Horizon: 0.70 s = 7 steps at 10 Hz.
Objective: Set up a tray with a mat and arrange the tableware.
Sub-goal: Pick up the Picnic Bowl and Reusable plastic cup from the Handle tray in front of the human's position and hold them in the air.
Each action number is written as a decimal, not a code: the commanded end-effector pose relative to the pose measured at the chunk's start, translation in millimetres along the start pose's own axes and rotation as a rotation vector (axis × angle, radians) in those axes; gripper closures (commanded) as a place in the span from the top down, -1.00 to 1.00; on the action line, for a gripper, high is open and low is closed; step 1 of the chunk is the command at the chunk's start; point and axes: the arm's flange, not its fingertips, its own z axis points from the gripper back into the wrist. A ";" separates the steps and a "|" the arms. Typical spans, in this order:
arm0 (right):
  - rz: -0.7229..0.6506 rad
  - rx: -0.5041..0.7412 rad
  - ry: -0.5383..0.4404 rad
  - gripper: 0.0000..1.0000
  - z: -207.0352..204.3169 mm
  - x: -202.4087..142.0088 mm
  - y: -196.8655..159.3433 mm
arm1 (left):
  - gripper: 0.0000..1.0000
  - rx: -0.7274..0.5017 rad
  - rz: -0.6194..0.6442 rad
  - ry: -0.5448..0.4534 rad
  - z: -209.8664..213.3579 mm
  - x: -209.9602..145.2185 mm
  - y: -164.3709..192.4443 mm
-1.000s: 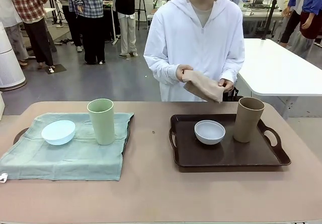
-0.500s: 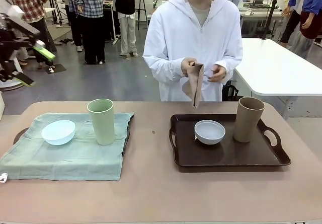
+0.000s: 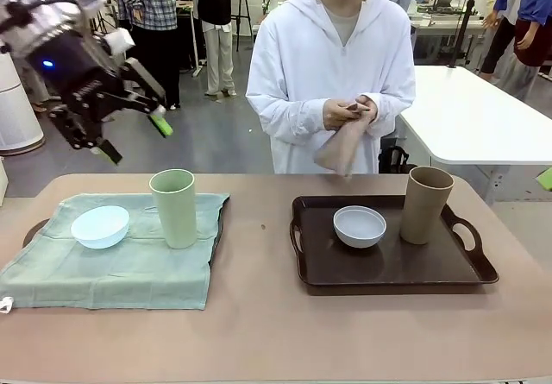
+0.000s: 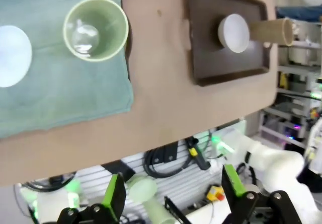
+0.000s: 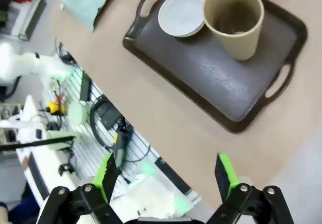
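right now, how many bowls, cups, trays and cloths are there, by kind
bowls: 2 (pale blue bowl, white bowl)
cups: 2 (green cup, tan cup)
trays: 2 (brown tray, covered tray under the mat)
cloths: 2 (green mat, tan cloth)
total: 8

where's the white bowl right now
Front view: the white bowl sits on the dark tray at right, just left of the tan cup.

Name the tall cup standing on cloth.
The pale green matte cup, on the pale green cloth mat; the tan-brown matte cup stands on a bare dark-brown tray.
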 end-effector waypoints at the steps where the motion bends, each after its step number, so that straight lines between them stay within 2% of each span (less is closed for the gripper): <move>1: 0.056 -0.029 -0.016 1.00 -7.6 0.3 -12.7 | 1.00 0.124 0.052 -0.003 -21.8 19.5 -23.4; 3: 0.069 -0.104 -0.085 1.00 -16.5 5.3 -18.4 | 1.00 0.190 0.105 -0.011 -54.9 40.6 -36.2; 4: 0.047 -0.096 -0.107 1.00 -20.9 6.7 -19.4 | 1.00 0.190 0.120 -0.015 -65.7 47.4 -36.9; 5: 0.053 -0.070 -0.037 1.00 -4.2 5.7 -11.9 | 1.00 0.143 0.055 -0.004 -51.2 23.3 -29.3; 7: 0.053 -0.070 -0.037 1.00 -4.2 5.7 -11.9 | 1.00 0.143 0.055 -0.004 -51.2 23.3 -29.3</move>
